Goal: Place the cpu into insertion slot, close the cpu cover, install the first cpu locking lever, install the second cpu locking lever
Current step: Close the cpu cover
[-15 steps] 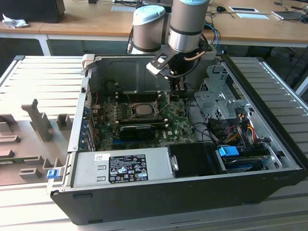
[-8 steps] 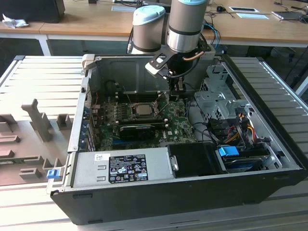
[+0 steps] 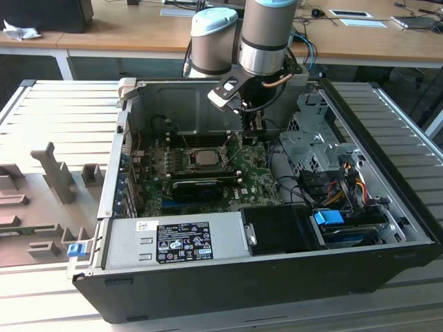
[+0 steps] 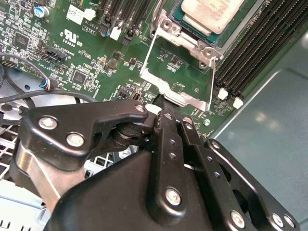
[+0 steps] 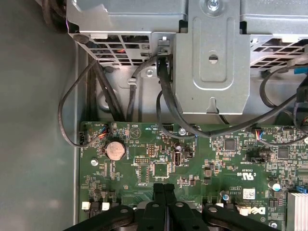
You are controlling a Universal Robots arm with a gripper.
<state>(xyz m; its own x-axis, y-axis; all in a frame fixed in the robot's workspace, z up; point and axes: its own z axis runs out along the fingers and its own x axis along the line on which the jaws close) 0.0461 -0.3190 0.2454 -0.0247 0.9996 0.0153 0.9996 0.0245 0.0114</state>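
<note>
The cpu (image 4: 211, 12), a pale silvery square, lies in the insertion slot (image 4: 169, 26) on the green board; it is also in the exterior view (image 3: 204, 158). The cpu cover (image 4: 166, 87), a thin silver frame with a square window, is raised on its hinge and tilts up off the slot. My gripper (image 4: 166, 107) is shut, its black fingers pressed together, and their tips touch the cover's free edge. In the exterior view the gripper (image 3: 255, 131) hangs inside the case just to the right of the slot. In the first wrist view the gripper (image 5: 164, 186) points at the board.
Black memory slots (image 4: 260, 53) run beside the slot. A long black card (image 3: 197, 187) lies in front of it, and a power supply (image 3: 173, 242) beyond that. A metal drive cage (image 5: 211, 57) with black cables (image 5: 166, 106) stands at the board's edge, near a coin battery (image 5: 115, 150).
</note>
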